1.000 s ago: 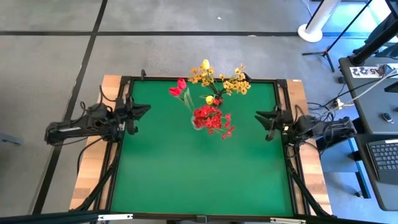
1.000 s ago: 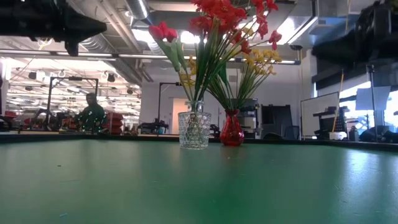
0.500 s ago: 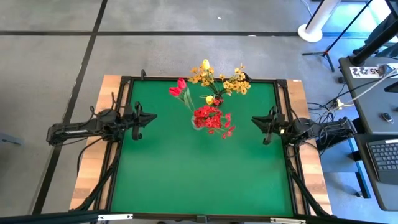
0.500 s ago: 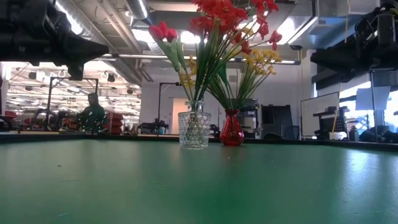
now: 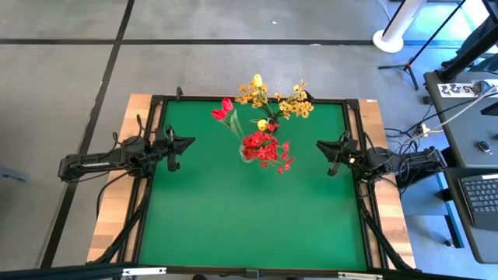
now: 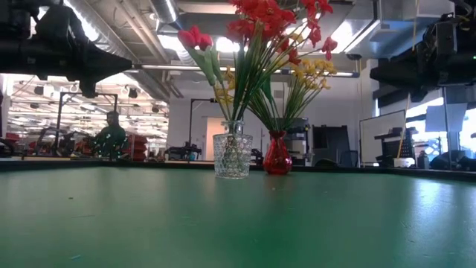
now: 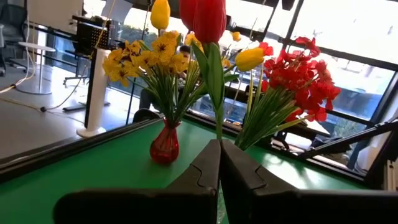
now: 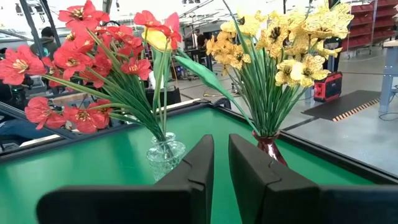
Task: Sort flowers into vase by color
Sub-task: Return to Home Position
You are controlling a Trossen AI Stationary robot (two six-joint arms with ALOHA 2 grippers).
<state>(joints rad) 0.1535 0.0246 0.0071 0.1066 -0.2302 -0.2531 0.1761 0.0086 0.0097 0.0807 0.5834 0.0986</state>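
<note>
A clear glass vase (image 6: 232, 155) stands on its base on the green mat and holds red tulips (image 5: 224, 107) and red small-blossom clusters (image 5: 263, 148) by their stems. A yellow tulip (image 8: 158, 38) shows among them. Behind it, a red vase (image 6: 277, 156) holds yellow-orange sprays (image 5: 289, 103) and a yellow tulip (image 5: 257, 80). My left gripper (image 5: 187, 142) hovers over the mat's left edge, shut and empty, pointing at the vases. My right gripper (image 5: 319, 146) hovers over the right edge, empty, shut but for a narrow slit (image 8: 221, 155).
The green mat (image 5: 249, 218) is bare between the vases and its near edge. A black frame (image 5: 156, 101) runs round the mat. Beyond the table, a person (image 6: 110, 138) shows in the room, and a desk with a keyboard (image 5: 482, 194) stands off to the right.
My left gripper has gone a little toward the table's right edge, farther over the mat. My right gripper has shifted slightly toward the left edge. The vases and flowers have stayed where they were.
</note>
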